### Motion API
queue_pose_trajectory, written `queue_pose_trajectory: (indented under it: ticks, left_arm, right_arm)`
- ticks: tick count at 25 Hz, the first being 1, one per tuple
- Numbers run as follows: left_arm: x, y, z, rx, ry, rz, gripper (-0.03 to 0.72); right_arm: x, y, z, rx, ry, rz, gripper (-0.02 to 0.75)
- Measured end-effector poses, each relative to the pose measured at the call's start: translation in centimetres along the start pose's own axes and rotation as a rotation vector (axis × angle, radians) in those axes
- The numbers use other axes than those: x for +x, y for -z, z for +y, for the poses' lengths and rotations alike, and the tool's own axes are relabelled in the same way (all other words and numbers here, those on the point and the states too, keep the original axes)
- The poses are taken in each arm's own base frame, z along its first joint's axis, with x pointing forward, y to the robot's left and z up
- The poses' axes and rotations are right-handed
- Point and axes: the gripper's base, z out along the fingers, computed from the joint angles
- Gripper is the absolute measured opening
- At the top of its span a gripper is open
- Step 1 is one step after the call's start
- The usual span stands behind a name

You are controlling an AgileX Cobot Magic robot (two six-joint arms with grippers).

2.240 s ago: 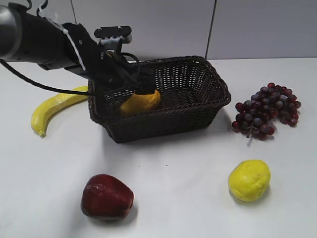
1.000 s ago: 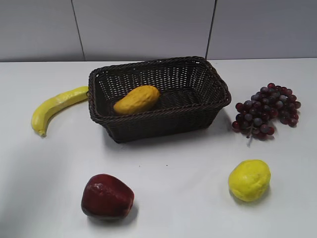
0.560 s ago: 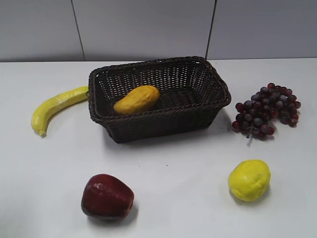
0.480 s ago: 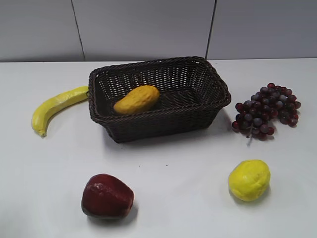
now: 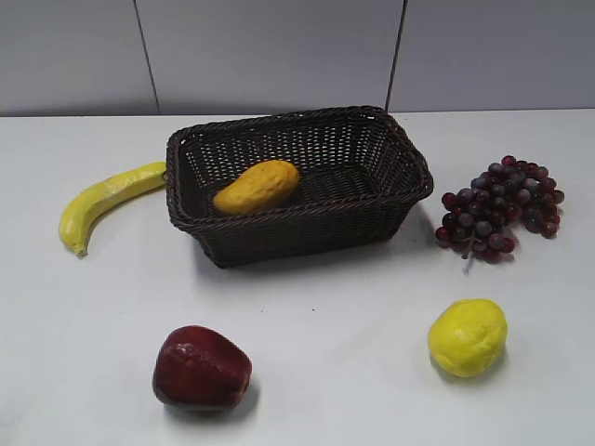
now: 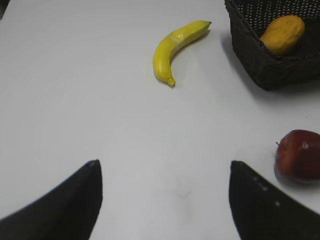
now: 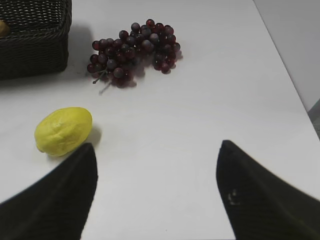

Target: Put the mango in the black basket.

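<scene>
The orange-yellow mango lies inside the black basket, toward its left end; it also shows in the left wrist view inside the basket. A corner of the basket shows in the right wrist view. Neither gripper shows in the exterior view. My left gripper is open and empty above bare table, well away from the basket. My right gripper is open and empty above bare table to the right.
A yellow banana lies left of the basket. A dark red apple sits at the front left, a round yellow fruit at the front right, and a bunch of purple grapes to the right of the basket.
Earlier the left arm reached into the basket with its gripper at the mango; it has since withdrawn out of the exterior view. The mango stays in the basket. Nothing else moved.
</scene>
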Motion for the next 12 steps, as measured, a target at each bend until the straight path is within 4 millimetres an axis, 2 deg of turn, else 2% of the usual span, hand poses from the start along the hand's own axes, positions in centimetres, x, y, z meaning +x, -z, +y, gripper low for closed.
queue_pose_trajectory:
  ticks: [4,8,12]
  left_arm:
    - [1.6,1.1,-0.1,-0.032,-0.025,-0.025,0.588]
    - [3.0,0.2,0.0,-0.046,-0.03,0.03,0.588]
    - [3.0,0.2,0.1,-0.055,-0.029,0.034,0.588]
  right_arm:
    - [0.0,0.0,0.0,0.0,0.0,0.0,0.571]
    - [0.0,0.0,0.0,0.0,0.0,0.0,0.571]
    - [0.0,0.0,0.0,0.0,0.0,0.0,0.571]
